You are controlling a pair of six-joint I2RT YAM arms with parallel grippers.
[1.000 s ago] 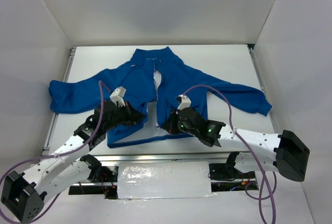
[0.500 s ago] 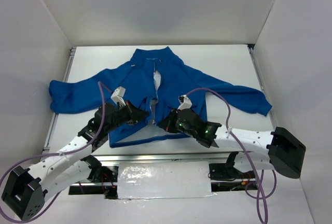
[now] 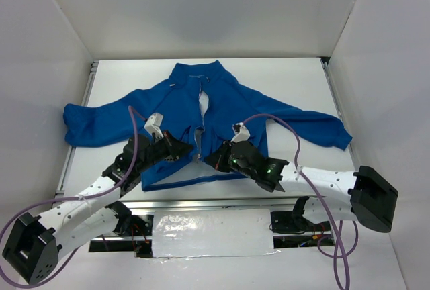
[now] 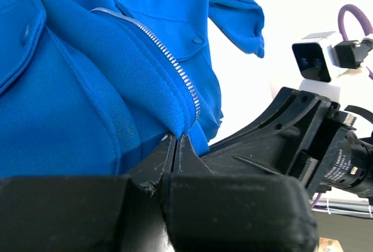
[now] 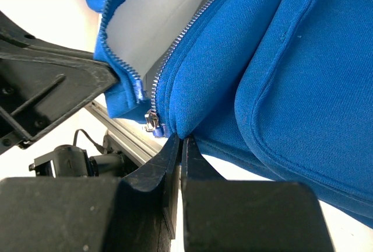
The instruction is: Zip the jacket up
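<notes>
The royal-blue fleece jacket lies face up on the table, collar at the far side, front open along the pale zipper. My left gripper is shut on the jacket's left front edge near the hem, beside the zipper teeth, and lifts the fabric. My right gripper is shut on the right front edge at the hem. The small metal pull hangs just left of my right fingertips. The two grippers are close together.
The sleeves spread to the left and right. A metal rail runs along the table's near edge under the hem. White walls enclose the table on three sides.
Over the last second both grippers moved inward and slightly away from the near edge, bringing the two front edges of the jacket together at the hem. Little changed in the last half second.
</notes>
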